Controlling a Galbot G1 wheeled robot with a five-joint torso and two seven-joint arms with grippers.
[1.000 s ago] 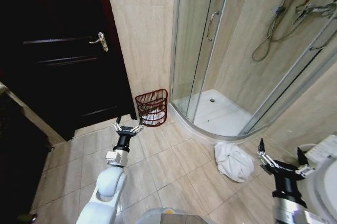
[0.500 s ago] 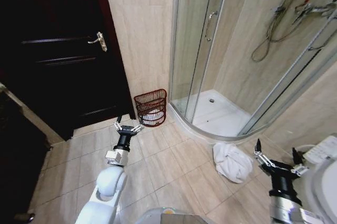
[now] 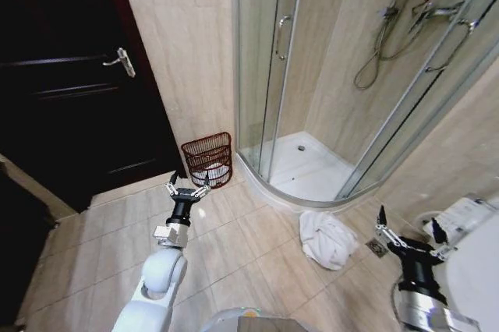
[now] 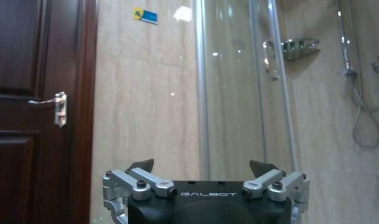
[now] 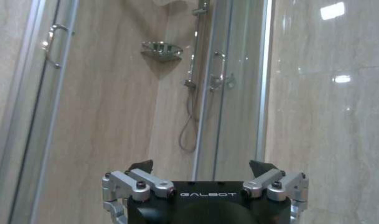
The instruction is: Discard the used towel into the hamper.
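One towel on floor, one hamper, two tools spread

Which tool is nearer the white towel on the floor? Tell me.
Right. The right tool hangs just beside the towel, toward the toilet side. The left tool is farther off across the tiles, close to the hamper by the wall.

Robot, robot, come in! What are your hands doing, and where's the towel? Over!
Left gripper open, empty, near hamper. Right gripper open, empty, beside white towel crumpled on floor by shower base. Nothing blocking.
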